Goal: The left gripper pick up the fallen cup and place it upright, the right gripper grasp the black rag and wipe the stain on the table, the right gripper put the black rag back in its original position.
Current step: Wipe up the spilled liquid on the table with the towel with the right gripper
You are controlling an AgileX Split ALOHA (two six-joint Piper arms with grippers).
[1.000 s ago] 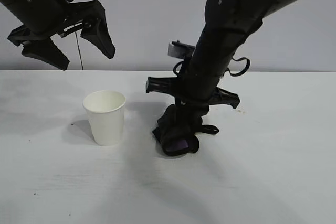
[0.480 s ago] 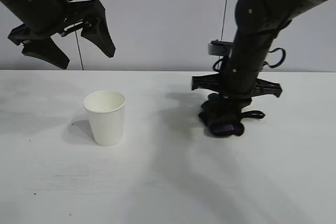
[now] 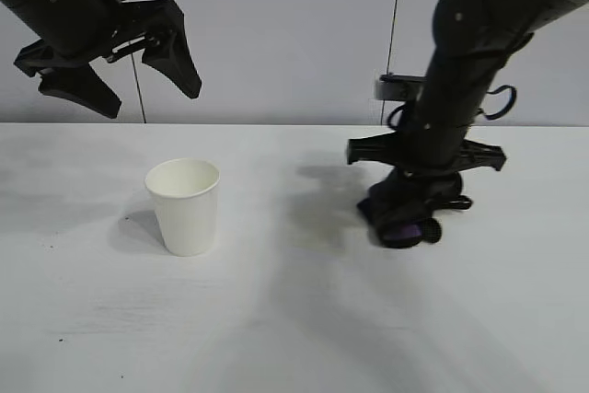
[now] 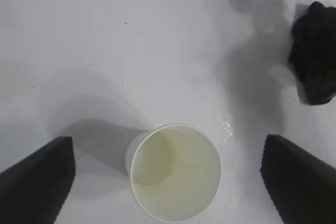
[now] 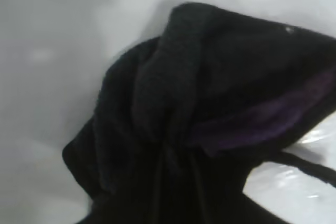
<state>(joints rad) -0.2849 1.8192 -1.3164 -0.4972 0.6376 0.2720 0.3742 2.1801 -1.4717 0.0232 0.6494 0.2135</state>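
The right gripper (image 3: 405, 227), pinching the rag (image 3: 402, 216), has moved away from the cup (image 3: 185, 205), toward its own side of the table (image 3: 294, 319). A small shiny spot still shows beside the cup, but wiping seems finished. The left gripper (image 3: 120, 80) hangs spread above the upright cup.

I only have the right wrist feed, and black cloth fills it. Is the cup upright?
Observer: Yes. The white tapered paper cup stands mouth up on the white table.
Operator: Left gripper?
Observer: The left gripper hangs open above the cup, apart from it.
Operator: Where's my cloth relative to the cup?
Observer: The crumpled black rag, clamped in the right gripper, is well off to the cup's side, toward the right arm.
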